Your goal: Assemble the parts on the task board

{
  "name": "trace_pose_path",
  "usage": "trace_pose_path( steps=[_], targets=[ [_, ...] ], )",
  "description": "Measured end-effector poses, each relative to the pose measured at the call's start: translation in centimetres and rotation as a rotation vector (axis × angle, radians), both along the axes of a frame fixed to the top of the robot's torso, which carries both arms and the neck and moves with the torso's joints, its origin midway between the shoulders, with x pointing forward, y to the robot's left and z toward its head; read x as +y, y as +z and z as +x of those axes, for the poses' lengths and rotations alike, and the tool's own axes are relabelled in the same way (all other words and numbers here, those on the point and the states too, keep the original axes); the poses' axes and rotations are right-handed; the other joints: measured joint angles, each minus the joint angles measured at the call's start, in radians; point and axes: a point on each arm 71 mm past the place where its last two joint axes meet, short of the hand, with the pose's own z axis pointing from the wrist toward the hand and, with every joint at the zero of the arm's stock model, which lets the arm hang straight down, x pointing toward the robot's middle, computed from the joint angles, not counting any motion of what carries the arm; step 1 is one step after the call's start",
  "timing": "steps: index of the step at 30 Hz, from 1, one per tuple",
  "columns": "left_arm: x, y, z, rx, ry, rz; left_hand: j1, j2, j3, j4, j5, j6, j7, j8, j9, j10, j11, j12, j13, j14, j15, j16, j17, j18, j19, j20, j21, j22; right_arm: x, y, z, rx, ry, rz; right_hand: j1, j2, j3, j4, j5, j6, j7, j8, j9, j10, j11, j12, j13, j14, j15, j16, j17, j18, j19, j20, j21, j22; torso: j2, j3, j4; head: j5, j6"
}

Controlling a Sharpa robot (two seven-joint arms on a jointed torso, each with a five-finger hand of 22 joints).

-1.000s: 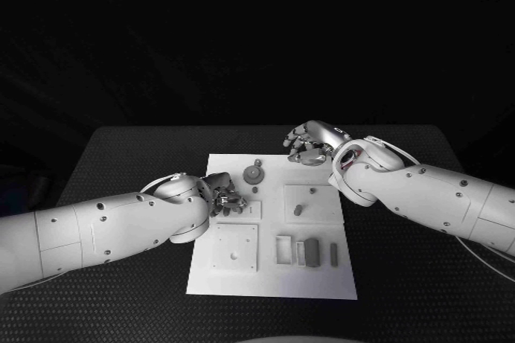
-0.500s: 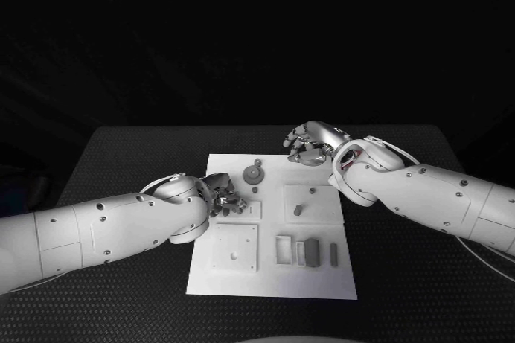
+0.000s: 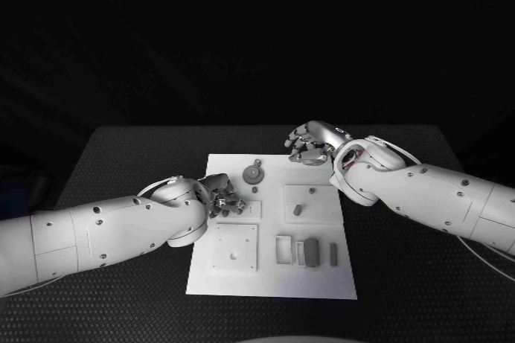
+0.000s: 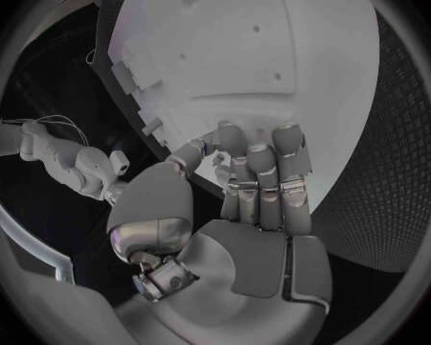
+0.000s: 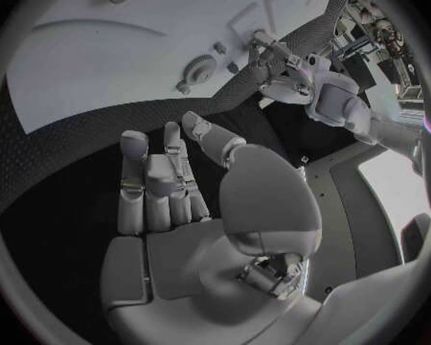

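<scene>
black table bears the task board, grey parts slotted in; both hands' fingers curled, the left most likely holding a small part, the right nothing.

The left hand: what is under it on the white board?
The left hand hangs over the board, by a raised square plate. Its fingers curl in over the white surface. Whether they hold a small part cannot be seen; they cover that spot.

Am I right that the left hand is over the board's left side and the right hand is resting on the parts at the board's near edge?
Not quite. The left hand is over the left side of the board, but the right hand hangs at the board's far edge, fingers curled, away from the parts near the front. The head view shows it.
</scene>
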Motion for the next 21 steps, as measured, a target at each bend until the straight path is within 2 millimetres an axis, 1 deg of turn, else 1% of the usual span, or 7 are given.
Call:
trace_pose_path(
  steps=[7, 15, 21],
  targets=[
    [-0.01, 0.05, -0.5, -0.041, -0.011, -0.046, 0.0, 0.0, 0.0, 0.0, 0.0, 0.0, 0.0, 0.003, 0.0, 0.0, 0.0, 0.0, -0.002, 0.0, 0.0, 0.004, -0.001, 0.0, 0.0, 0.0, 0.0, 0.0, 0.0, -0.02, 0.0, 0.002, 0.001, 0.0, 0.0, 0.0, 0.0, 0.0, 0.0, -0.002, 0.003, 0.0, -0.001, 0.0, 0.0, -0.004, 0.0, 0.0, 0.0, 0.0, 0.0, 0.0, 0.0, 0.0, 0.0, 0.0, 0.0, -0.0001, 0.0002, -0.001, 0.001],
    [0.27, 0.21, -0.56, -0.077, -0.008, -0.078, 0.0, 0.0, 0.0, 0.0, 0.004, 0.0, 0.0, 0.003, 0.001, 0.0, 0.0, 0.0, -0.003, 0.0, 0.0, 0.004, -0.002, 0.0, -0.001, 0.001, 0.0, 0.0, -0.03, -0.02, 0.0, 0.003, 0.001, -0.001, 0.0, 0.0, 0.0, 0.0, 0.0, -0.003, 0.003, 0.0, -0.001, 0.0, 0.0, -0.004, 0.0, 0.001, 0.0, 0.0, 0.0, 0.0, 0.0, 0.0, 0.0, 0.0, 0.0, -0.0001, 0.0006, -0.002, 0.0],
    [0.43, 0.22, -0.39, -0.086, 0.0, -0.073, 0.0, 0.0, 0.0, 0.0, 0.004, 0.001, -0.001, 0.003, 0.001, 0.0, 0.0, 0.0, -0.006, 0.0, 0.0, 0.004, -0.005, 0.0, -0.002, 0.002, 0.0, 0.0, -0.04, -0.03, 0.0, 0.004, 0.002, -0.001, -0.004, 0.004, 0.0, 0.0, 0.0, -0.002, 0.003, 0.0, -0.001, 0.0, 0.0, -0.004, 0.0, 0.001, 0.0, 0.0, 0.0, 0.0, 0.0, 0.0, 0.0, 0.0, 0.0, -0.0001, 0.0, -0.001, -0.001]
  ],
)
